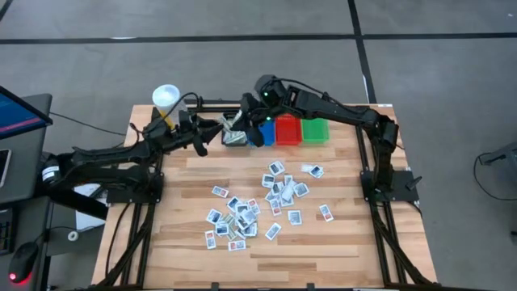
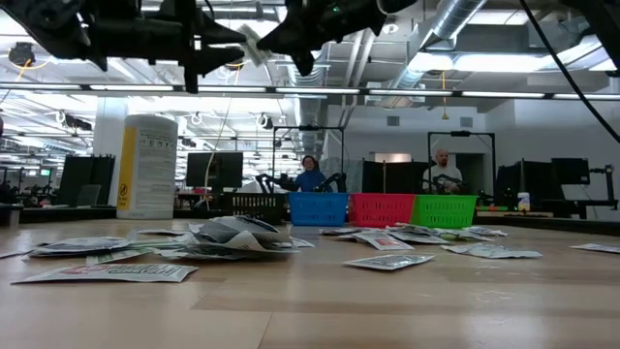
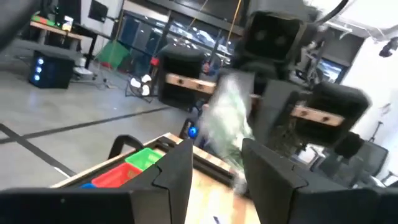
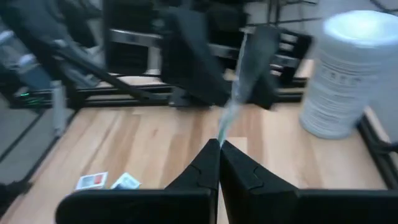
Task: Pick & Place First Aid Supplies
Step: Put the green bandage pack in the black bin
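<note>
Mid-handover above black bin [image 1: 235, 136]: packet [image 4: 239, 81] is pinched by right gripper [image 4: 219, 144], left gripper [image 3: 214, 158] spread; drop into bin needed.

Light wooden slat table [image 1: 339, 242] carries scattered small flat white packets [image 1: 250, 206] below both grippers, coloured plastic bins [image 1: 300, 131] beside them, white cylindrical tub [image 1: 166, 99].

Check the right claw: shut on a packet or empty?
Shut on a packet. The right claw has its dark fingers pressed together, pinching the edge of a thin pale flat packet held up above the wooden table.
</note>
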